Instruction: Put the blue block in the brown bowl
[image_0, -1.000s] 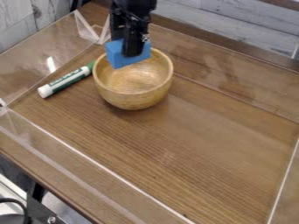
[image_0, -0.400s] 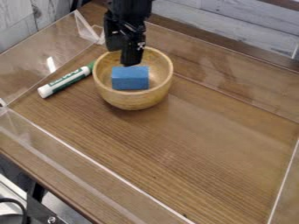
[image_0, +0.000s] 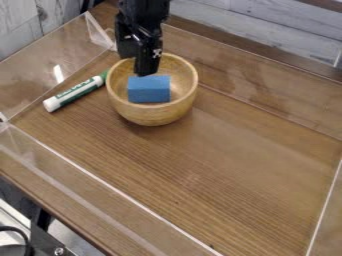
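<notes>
1. Plainly, the blue block (image_0: 148, 90) lies inside the brown bowl (image_0: 154, 110), resting on the bowl's floor slightly toward its 9 o'clock side, one flat face up.
2. Above it, the gripper (image_0: 140, 62) hangs over the inside of the bowl, pointing straight down; its fingers stand spread apart and pinch nothing, clear of the block.
3. By my judgement the placing step is done: the block sits free in the bowl with no finger touching it, so the task's goal looks met.
4. What remains is the retreat. That calls for a straight lift up and away, keeping the spread fingers off the thick wooden wall so the bowl is not nudged or tipped.
5. Elsewhere, a green-and-white marker (image_0: 75, 92) lies on the wooden table (image_0: 227, 170) at the bowl's 9 o'clock, close by but out of the way.
</notes>
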